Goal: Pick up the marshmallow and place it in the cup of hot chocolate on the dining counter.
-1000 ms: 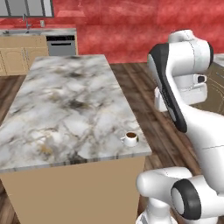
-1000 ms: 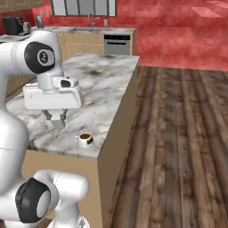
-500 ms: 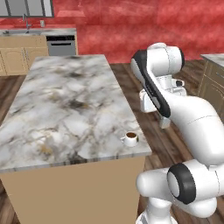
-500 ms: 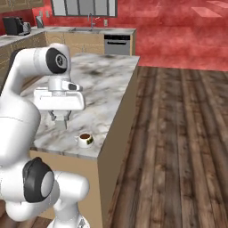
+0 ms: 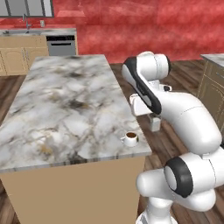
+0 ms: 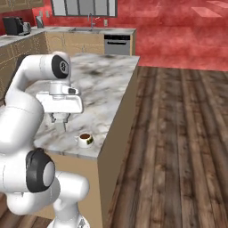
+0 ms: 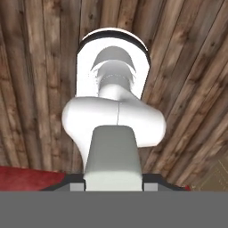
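Note:
The small white cup of hot chocolate (image 5: 130, 138) (image 6: 85, 139) stands near the front right corner of the dining counter (image 5: 65, 105) (image 6: 104, 80), a long marble top on tan sides. My gripper (image 5: 155, 124) (image 6: 60, 125) hangs fingers-down just off the counter's front edge, in front of the cup and above its level. I see the fingers edge-on as one pale grey block, so I cannot tell how far apart they stand or whether anything sits between them. The hand view looks down at the plank floor (image 7: 35, 67).
Tan cabinets with a sink and a dishwasher (image 5: 61, 43) (image 6: 118, 43) line the red back wall. Another cabinet with a stone top (image 5: 214, 83) stands to the right. Open wooden floor (image 6: 178, 133) runs along the counter's right side.
The arm has folded in and swung its elbow toward the counter. The hand has come lower and closer to the counter's front edge. The cup and the base have stayed put.

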You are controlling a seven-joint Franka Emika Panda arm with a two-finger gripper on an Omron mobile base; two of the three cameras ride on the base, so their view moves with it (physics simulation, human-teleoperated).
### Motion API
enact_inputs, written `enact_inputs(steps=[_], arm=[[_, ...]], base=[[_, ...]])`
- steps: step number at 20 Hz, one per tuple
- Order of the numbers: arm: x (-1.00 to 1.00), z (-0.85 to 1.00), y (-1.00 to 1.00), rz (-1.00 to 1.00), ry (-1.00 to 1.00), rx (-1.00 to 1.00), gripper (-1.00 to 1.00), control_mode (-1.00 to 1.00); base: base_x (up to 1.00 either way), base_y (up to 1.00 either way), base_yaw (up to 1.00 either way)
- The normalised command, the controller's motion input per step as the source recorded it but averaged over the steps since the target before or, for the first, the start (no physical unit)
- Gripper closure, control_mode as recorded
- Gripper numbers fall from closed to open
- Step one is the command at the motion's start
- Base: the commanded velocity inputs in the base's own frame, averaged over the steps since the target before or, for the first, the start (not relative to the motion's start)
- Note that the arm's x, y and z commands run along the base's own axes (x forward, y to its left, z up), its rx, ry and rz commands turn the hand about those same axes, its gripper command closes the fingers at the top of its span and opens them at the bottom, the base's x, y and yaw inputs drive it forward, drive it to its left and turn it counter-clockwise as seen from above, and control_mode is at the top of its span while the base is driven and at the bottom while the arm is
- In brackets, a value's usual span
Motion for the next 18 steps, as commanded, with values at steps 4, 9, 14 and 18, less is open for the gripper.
enact_inputs(steps=[4,9,14,18], arm=[[0.23,-0.08,0.02,-0.03,0.10,0.00,1.00,-1.00],[0.31,-0.14,0.00,0.00,0.03,0.00,1.00,-1.00],[0.34,-0.17,0.00,0.00,0.01,0.00,1.00,-1.00],[0.32,-0.25,0.00,0.00,0.05,0.00,1.00,-1.00]], base=[[0.00,0.00,0.00],[0.00,0.00,0.00],[0.00,0.00,0.00],[0.00,0.00,0.00]])
